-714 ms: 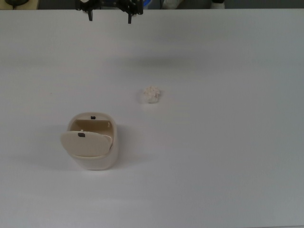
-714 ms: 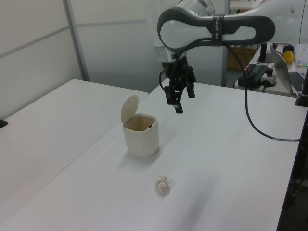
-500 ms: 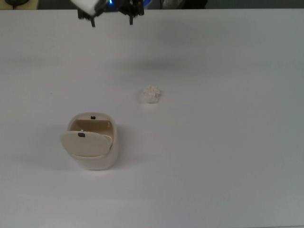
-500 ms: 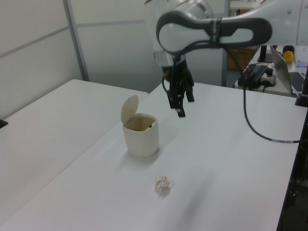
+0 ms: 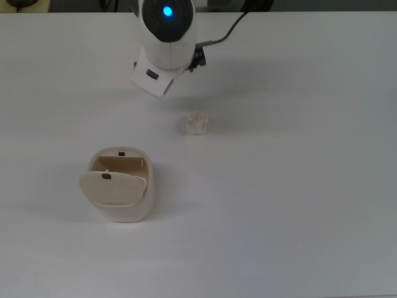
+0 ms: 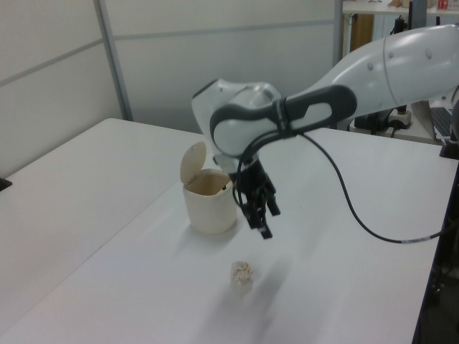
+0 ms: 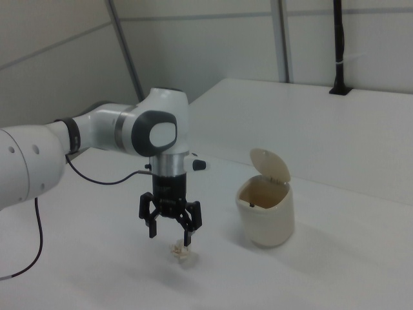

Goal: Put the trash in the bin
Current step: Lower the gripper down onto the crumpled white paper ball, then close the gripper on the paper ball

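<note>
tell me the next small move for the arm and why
Probably move the tool down and across to the paper wad. Its fingers are spread open and hang well up and to one side of the wad, which lies loose on the table, apart from the swing-lid bin. Nothing is gripped yet, so the grasp comes first.

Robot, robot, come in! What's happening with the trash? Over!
Gripper open, empty, not yet above the trash. Trash on the table, not grabbed. Bin lid open. Nothing in the way.
</note>
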Robot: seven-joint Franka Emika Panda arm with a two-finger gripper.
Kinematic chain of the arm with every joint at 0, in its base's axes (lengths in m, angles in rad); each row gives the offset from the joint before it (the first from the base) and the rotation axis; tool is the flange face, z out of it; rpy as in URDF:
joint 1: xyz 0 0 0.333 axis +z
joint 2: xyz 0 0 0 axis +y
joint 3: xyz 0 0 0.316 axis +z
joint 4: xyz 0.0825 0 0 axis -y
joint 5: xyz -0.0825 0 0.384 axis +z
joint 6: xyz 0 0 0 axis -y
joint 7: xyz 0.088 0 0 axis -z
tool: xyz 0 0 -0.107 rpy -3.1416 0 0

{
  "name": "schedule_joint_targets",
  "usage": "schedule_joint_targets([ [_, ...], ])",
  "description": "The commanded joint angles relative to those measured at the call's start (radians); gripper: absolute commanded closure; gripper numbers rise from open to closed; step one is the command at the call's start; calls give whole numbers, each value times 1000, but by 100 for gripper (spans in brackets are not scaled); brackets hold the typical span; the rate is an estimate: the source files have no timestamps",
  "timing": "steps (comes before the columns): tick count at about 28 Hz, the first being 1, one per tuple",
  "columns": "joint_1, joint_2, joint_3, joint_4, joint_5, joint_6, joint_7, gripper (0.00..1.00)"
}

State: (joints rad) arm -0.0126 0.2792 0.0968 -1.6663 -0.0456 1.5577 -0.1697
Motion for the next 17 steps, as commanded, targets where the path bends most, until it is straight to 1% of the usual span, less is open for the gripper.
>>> schedule_joint_targets([
  [1,55,-8,-9,-95,12,157,111,0],
  [5,75,28,-9,-96,1,212,154,0],
  [9,83,40,-9,-95,-7,257,174,0],
  [13,94,67,-9,-95,-10,317,199,0],
  [17,101,95,-9,-95,-49,340,219,0],
])
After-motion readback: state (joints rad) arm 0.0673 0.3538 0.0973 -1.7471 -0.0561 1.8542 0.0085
